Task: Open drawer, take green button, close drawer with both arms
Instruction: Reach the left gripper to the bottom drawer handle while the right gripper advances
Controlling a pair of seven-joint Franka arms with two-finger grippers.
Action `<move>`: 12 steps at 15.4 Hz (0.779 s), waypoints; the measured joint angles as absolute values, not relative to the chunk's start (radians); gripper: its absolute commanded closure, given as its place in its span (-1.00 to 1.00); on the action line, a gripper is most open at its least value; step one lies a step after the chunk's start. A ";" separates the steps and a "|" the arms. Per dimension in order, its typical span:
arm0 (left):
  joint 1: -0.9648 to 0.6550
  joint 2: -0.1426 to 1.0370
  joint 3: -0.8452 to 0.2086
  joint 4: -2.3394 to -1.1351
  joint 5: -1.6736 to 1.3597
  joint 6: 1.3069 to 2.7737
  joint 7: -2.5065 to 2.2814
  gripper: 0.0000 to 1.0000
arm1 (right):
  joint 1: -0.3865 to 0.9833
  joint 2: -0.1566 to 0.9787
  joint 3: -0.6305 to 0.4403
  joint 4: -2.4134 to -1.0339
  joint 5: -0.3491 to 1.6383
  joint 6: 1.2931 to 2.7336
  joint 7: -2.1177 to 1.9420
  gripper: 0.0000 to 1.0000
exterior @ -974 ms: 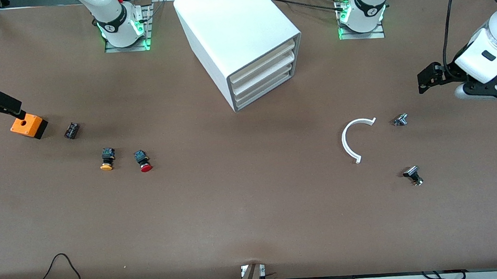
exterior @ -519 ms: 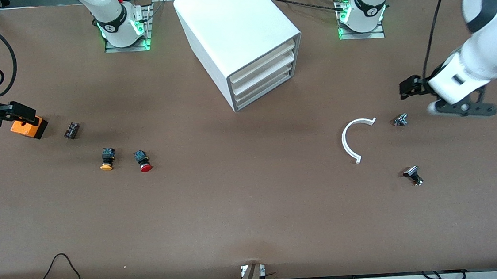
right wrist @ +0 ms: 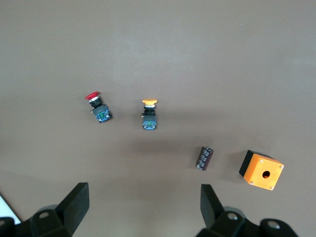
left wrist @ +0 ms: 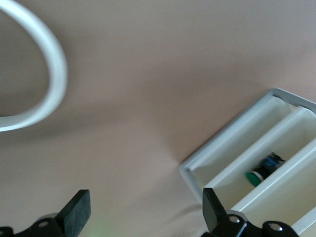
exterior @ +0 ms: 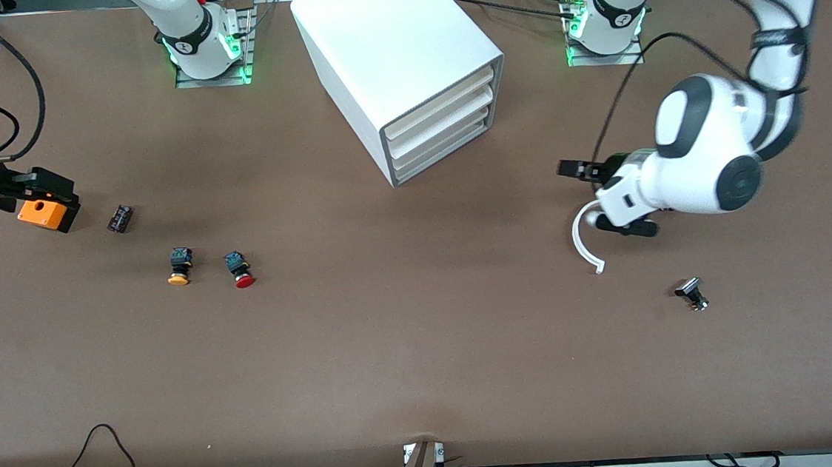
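Clock read on the front view, from the cabinet (exterior: 402, 56) at the table's (exterior: 426, 366) 12 o'clock. A button (left wrist: 256, 176) lies in one tray, which one unclear. Between 4 and 5: an arc (exterior: 578, 241), then a knob (exterior: 690, 293) farther out. Between 7 and 8: a second button (exterior: 179, 268) beside a third button (exterior: 240, 269). At 8: a block (exterior: 119, 218), then a box (exterior: 47, 213).

The whole counter (exterior: 425, 351) is viewed from high, facing the bases. The cabinet (exterior: 403, 71) is shared with the left wrist view (left wrist: 256, 148); the red button (exterior: 244, 280) with the right wrist view (right wrist: 92, 96).
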State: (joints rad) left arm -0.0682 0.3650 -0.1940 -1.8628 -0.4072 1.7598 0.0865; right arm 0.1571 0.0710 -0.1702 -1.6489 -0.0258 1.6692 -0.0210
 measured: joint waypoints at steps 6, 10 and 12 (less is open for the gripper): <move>-0.081 0.377 -0.347 -2.099 -0.688 1.982 0.209 -0.98 | 0.180 0.083 -0.170 -1.649 -0.032 1.666 -0.023 -1.00; -0.086 0.378 -0.420 -2.204 -0.770 2.101 0.287 -0.91 | 0.218 0.143 -0.169 -1.643 -0.057 1.685 -0.021 -1.00; -0.089 0.378 -0.435 -2.225 -0.771 2.114 0.292 -0.85 | 0.224 0.169 -0.169 -1.638 -0.040 1.707 -0.021 -1.00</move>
State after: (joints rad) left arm -0.0887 0.3781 -0.4345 -2.2251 -0.7709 2.1136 0.2917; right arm 0.2243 0.1687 -0.1694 -1.6381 -0.0396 1.7070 -0.0209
